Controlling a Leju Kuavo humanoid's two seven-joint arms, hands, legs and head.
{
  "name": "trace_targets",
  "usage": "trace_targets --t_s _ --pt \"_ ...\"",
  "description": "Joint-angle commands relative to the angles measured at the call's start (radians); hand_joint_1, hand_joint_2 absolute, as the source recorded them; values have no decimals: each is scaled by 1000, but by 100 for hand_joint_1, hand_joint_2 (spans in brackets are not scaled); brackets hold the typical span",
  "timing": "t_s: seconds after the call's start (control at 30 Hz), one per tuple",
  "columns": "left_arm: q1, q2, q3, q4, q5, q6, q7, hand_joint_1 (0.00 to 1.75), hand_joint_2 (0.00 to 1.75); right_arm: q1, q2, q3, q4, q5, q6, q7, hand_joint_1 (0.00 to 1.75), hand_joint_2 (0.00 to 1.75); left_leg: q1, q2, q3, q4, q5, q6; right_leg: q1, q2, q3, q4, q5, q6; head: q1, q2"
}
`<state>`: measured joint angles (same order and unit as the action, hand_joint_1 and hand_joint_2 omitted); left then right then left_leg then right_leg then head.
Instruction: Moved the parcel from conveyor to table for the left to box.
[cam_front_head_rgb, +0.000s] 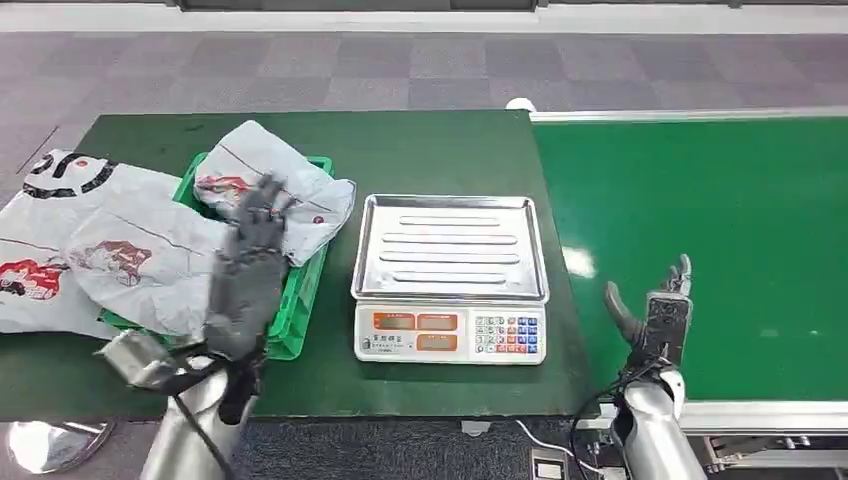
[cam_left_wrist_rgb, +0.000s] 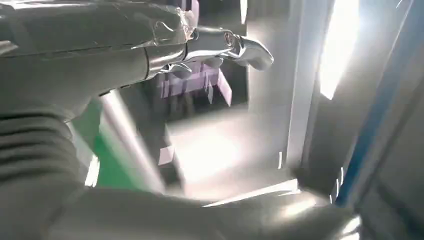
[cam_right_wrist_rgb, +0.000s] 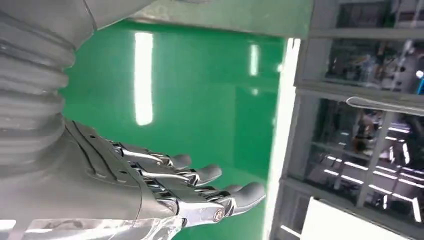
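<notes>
While both hands hover, fingers spread, empty | green table | conveyor | grey carpet

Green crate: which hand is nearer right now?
Left. The left hand hangs over the green crate and the parcels in it. The right hand is over the conveyor, past the scale.

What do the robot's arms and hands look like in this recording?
Both arms are silver metal tubes, with black cables running loose beside the forearms. The left hand has dark grey, jointed fingers and a silver block at its wrist. The right hand is dark grey too, with a boxy back. Up close it shows a grey ribbed cover, bare metal linkages and dark rounded fingertips.
</notes>
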<state>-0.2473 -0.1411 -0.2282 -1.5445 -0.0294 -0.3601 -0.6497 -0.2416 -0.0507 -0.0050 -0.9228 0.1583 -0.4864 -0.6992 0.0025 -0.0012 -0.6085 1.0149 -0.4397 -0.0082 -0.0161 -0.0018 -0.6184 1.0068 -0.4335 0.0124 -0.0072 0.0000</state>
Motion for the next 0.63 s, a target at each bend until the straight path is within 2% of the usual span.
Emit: trace_targets --t_s 0.03,0.13,0.17,0.2,0.27,0.3,0.33,0.37,0.4,0.43,0.47,0.5,0.57,0.6,0.63 --pt "-78 24 -125 183 -2 -4 -48 0 175 -57 3 43 99 -1 4 1 0 175 0 1 5 -3 0 0 0 1 5 -3 0 -1 0 0" --pt "-65 27 -128 175 5 -8 -48 0 175 -54 4 45 96 -2 6 1 0 175 0 0 3 -2 0 0 0 0 3 -2 0 -1 0 0" --pt "-88 5 -118 332 78 -163 -48 0 175 -48 7 43 92 -3 -2 1 0 175 1 0 4 -2 0 0 1 0 4 -3 -1 -1 0 0" --pt "-135 0 -138 427 86 -184 -48 0 175 -41 8 46 79 -1 -2 1 0 175 0 0 5 -3 0 0 1 0 5 -3 -1 -1 0 0" --pt "-212 -26 -215 778 41 -330 -48 0 175 9 8 31 1 -31 29 1 0 175 0 -3 5 -3 1 0 0 -3 6 -3 -2 0 0 0" --pt "-238 -30 -240 861 -18 -271 -48 0 0 24 8 28 -22 -28 29 1 0 175 0 -5 7 -5 1 0 0 -5 8 -5 -1 0 0 0" --pt "-239 -25 -255 859 -40 -243 -48 0 0 29 8 26 -28 -27 30 1 0 175 0 -8 6 -5 2 0 0 -8 8 -5 -1 0 0 0" --pt "-243 -8 -292 862 -44 -176 -48 0 0 40 -7 61 -49 -65 14 1 0 175 0 -5 4 -3 1 0 0 -5 6 -3 -2 0 0 0" --pt "-251 -6 -289 906 -44 -119 -48 0 0 58 1 40 -81 -63 30 1 0 175 0 -5 6 -4 1 0 0 -5 7 -4 -2 0 0 0" --pt "-248 -7 -263 905 -42 -43 -48 0 0 70 8 26 -103 -67 48 1 0 175 0 -6 5 -4 1 1 0 -6 7 -4 -2 0 0 0" --pt "-244 1 -249 889 -34 -33 -48 0 0 81 10 23 -119 -66 50 1 0 175 0 -2 5 -3 0 0 0 -2 6 -4 -2 0 0 0" --pt "-238 11 -235 857 -44 55 -48 0 0 88 21 2 -131 -96 95 1 0 175 0 0 4 -2 -1 0 0 0 4 -2 -2 0 0 0" --pt "-253 28 -223 865 -55 117 -48 0 0 86 31 -7 -126 -87 125 1 0 175 0 -1 4 -2 -1 0 0 0 4 -3 -2 0 0 0" --pt "-256 32 -223 859 -49 100 -48 0 0 86 32 -9 -126 -89 126 1 0 175 0 1 2 -1 -1 0 0 2 2 -1 -1 0 0 0" --pt "-249 45 -190 823 -35 142 -48 0 175 77 42 -28 -105 -127 166 1 0 175 1 2 4 -2 -1 -1 1 3 3 -2 -1 -1 0 0"
